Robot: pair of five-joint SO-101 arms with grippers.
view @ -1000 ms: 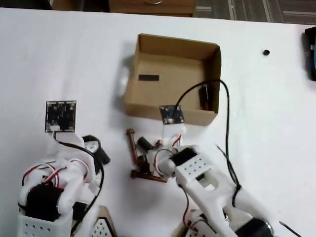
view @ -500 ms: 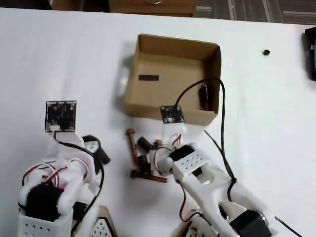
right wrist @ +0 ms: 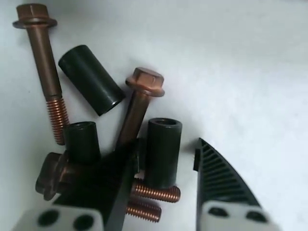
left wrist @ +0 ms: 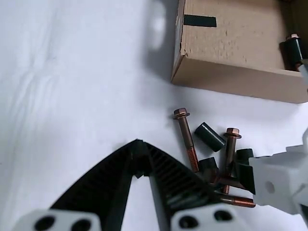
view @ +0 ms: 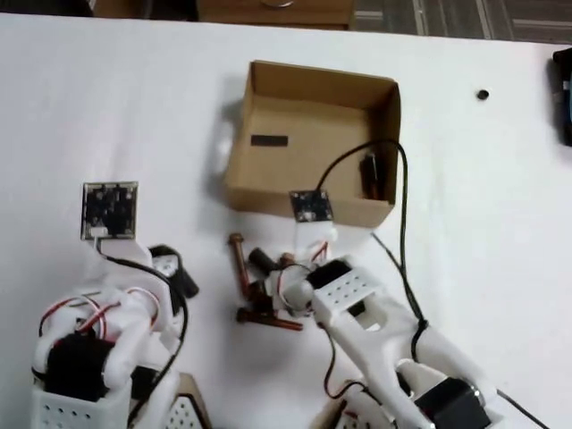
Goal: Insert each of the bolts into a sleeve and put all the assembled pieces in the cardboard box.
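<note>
Right claw (right wrist: 163, 146) is open with a black sleeve (right wrist: 163, 159) between its fingers, down in the pile of copper bolts (right wrist: 44, 67) on the bench (view: 107, 98) just beside the cardboard box (view: 259, 189), and the left claw (left wrist: 138, 144) sits closed off to the side.

The white table (view: 116, 98) is very bright in the high view, almost blank with glare. The light comes from above and is soft, so the shadows are pale. The cardboard box (view: 308, 85) throws a faint grey shadow on its left side, and its inside right wall is dark. Close up by my right wrist, a bolt (right wrist: 139, 103) shines a little, the rim of a sleeve (right wrist: 163, 154) catches some light, and my right fingers (right wrist: 219, 178) look dark.
</note>
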